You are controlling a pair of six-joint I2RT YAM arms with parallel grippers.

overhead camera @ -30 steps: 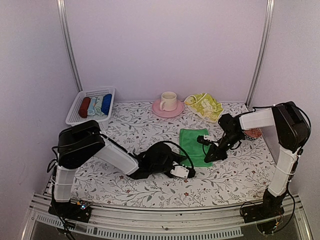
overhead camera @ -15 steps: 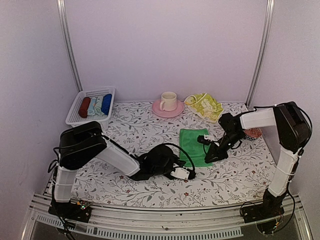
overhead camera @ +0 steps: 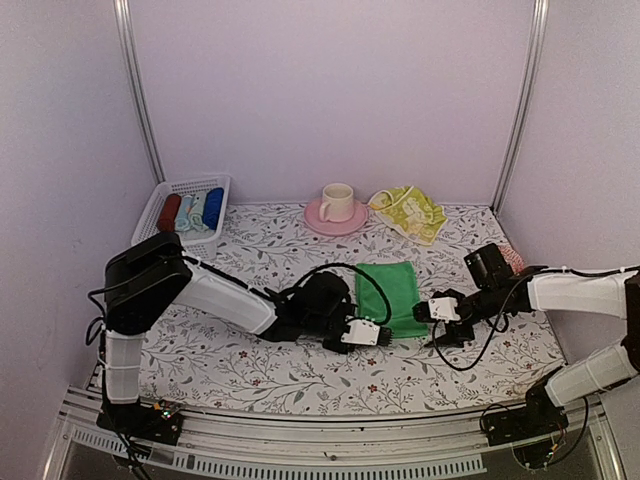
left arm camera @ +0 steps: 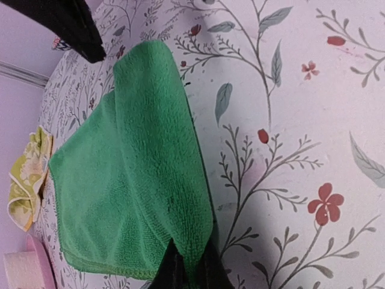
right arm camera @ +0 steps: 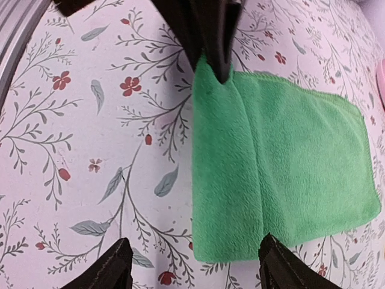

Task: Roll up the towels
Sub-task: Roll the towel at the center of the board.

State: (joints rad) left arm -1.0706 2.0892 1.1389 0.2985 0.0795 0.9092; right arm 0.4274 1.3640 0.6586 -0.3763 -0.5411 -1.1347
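So the green towel lies flat right of the middle of the table, toward the near edge, and its near edge is turned over into a first narrow fold. My left gripper is pinching the left end of that fold, I reckon so it doesn't spring open. My right gripper hangs spread at the fold's other end, gripping nothing, probably lined up so both ends roll evenly. The yellow printed towel sits crumpled by the back edge.
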